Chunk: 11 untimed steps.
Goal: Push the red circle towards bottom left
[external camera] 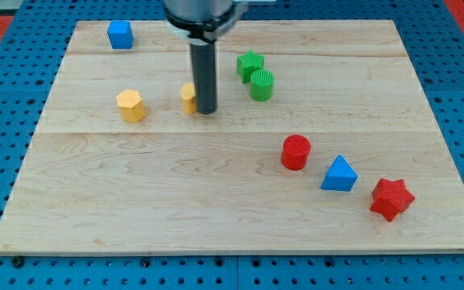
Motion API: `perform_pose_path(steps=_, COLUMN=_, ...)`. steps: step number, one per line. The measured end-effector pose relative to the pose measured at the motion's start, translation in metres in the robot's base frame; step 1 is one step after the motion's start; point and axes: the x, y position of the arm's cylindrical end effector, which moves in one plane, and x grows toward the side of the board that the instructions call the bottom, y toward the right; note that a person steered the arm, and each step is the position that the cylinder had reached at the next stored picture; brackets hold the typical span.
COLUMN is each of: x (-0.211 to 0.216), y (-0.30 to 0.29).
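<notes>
The red circle (296, 151) stands on the wooden board (176, 201), right of the middle. My tip (206, 110) touches the board well to the upper left of it, far from it. The tip stands right against a yellow block (188, 97), which the rod partly hides, so its shape is unclear.
A yellow hexagon (130, 105) lies left of the tip. A green star (250, 64) and a green circle (262, 84) lie to the tip's upper right. A blue triangle (339, 174) and a red star (391, 198) lie right of the red circle. A blue cube (120, 35) sits top left.
</notes>
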Motion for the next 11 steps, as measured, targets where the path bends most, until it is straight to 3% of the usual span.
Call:
perform_pose_path(steps=1, x=-0.033, y=0.034)
perform_pose_path(steps=3, x=-0.007, y=-0.065)
perform_pose_path(steps=4, x=-0.005, y=-0.084)
perform_pose_path(steps=5, x=-0.005, y=-0.040)
perform_pose_path(steps=6, x=-0.004, y=0.079)
perform_pose_path(steps=7, x=0.029, y=0.168)
perform_pose_path(steps=9, x=0.099, y=0.159)
perform_pose_path(steps=10, x=0.098, y=0.124)
perform_pose_path(steps=11, x=0.127, y=0.077)
